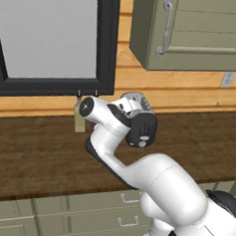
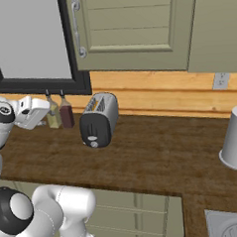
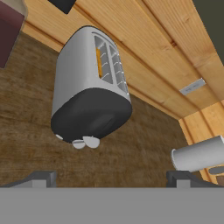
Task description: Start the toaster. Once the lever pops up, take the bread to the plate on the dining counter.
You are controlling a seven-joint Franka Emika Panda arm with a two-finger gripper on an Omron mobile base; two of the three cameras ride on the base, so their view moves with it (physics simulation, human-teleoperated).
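Gripper fingers stand spread, holding nothing. Toaster sits near the worktop's back edge; lever, a small stiff tab, needs a downward fingertip press.

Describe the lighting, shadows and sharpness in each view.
Left base view: flat, even light, no glare; the arm hides part of the toaster. Right base view: no clear shadow under the toaster, edges crisp. Hand view: rolled sideways, the toaster tilted but sharp, no blur.
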